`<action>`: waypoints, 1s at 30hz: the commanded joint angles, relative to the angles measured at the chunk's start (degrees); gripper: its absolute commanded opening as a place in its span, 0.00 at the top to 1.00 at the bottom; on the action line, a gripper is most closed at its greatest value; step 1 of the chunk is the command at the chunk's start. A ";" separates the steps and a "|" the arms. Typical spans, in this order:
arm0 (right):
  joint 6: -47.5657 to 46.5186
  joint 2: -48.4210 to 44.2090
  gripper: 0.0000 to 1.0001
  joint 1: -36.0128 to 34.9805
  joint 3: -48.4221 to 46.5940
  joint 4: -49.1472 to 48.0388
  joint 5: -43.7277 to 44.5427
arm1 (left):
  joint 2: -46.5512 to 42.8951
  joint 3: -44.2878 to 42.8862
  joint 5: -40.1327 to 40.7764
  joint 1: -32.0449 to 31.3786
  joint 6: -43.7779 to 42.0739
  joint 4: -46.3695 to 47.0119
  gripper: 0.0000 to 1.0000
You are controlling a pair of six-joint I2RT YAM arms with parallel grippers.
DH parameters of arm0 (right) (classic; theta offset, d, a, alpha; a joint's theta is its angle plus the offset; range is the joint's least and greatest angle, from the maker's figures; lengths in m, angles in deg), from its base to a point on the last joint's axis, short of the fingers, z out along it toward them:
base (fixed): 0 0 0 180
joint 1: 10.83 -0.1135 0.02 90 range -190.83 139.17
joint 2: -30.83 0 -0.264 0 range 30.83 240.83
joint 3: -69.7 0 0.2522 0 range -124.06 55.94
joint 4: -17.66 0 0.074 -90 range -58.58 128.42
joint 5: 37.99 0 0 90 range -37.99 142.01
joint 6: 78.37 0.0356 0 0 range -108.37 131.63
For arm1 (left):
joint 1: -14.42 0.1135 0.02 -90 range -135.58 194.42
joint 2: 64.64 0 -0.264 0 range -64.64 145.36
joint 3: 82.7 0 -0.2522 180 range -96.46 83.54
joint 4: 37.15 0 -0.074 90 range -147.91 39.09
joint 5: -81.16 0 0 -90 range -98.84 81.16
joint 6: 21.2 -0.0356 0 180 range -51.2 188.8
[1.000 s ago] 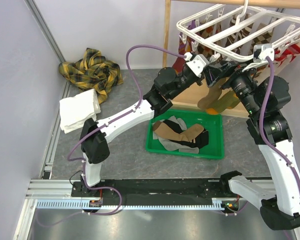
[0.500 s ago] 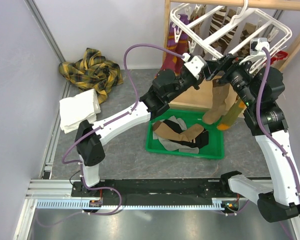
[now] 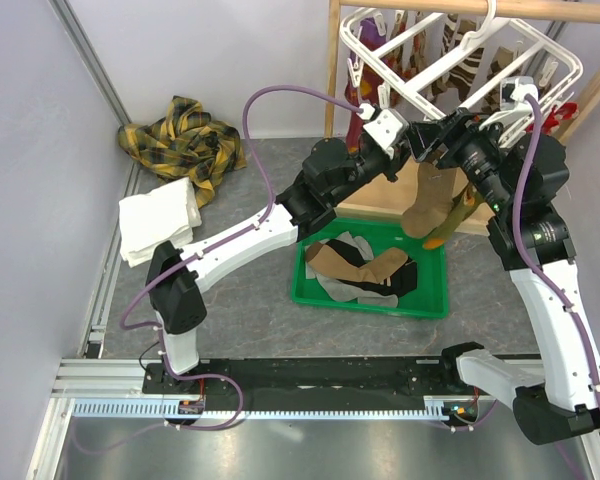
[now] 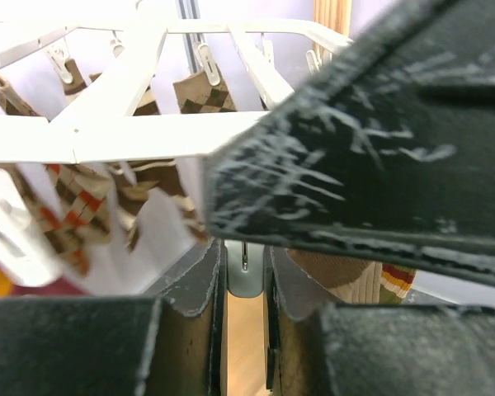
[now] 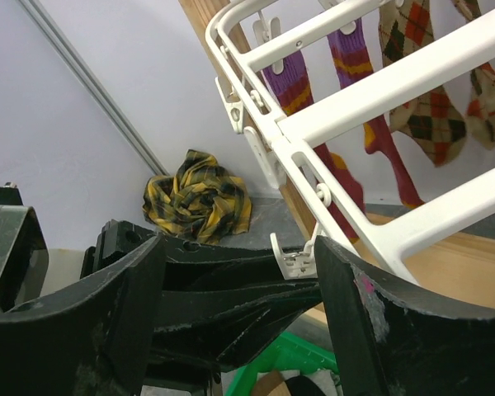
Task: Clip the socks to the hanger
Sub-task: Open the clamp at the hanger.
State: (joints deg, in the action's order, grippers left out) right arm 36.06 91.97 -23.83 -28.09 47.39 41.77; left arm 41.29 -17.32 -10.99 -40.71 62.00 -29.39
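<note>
Two grippers at the hanger [image 4: 107,138]
Brown, black and grey socks [image 3: 360,265] lie in the green bin [image 3: 430,285]; left gripper [image 4: 244,285] pinches a clip [image 4: 244,266], right gripper [image 5: 239,272] gapes.

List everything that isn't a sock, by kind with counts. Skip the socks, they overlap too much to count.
Robot arms: 2 (left arm, right arm)
White hanger: 1
Wooden frame: 1
Green bin: 1
Yellow plaid cloth: 1
White towel: 1
Total: 7
</note>
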 commanded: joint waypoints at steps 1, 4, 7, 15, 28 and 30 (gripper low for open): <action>-0.17 -0.23 0.22 2.27 1.50 1.35 6.11 | -5.03 0.58 -3.83 -1.03 3.73 -2.44 0.98; 0.88 -0.59 0.24 2.18 1.76 1.96 5.85 | -4.94 0.40 -3.30 -0.94 4.26 -3.06 0.98; 2.38 -0.59 0.25 2.27 2.47 2.23 5.06 | -4.77 -0.21 -2.77 -0.94 4.70 -4.20 0.98; 4.05 -0.76 0.28 2.27 2.38 5.91 6.72 | -5.21 -0.92 -3.03 -0.94 3.56 -6.40 0.98; 3.79 -0.94 0.27 3.06 2.91 1.88 12.00 | -5.29 -2.41 -15.85 -0.94 -4.79 -12.03 0.98; 3.96 -0.59 0.28 3.06 2.73 1.44 11.82 | -5.29 -2.41 -18.66 -0.94 -5.67 -12.03 0.98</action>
State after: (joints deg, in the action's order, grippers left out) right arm 40.96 89.81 -23.02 -25.94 52.46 45.69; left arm 40.31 -18.48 -16.63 -39.99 59.98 -36.01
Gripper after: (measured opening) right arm 0.724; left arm 0.206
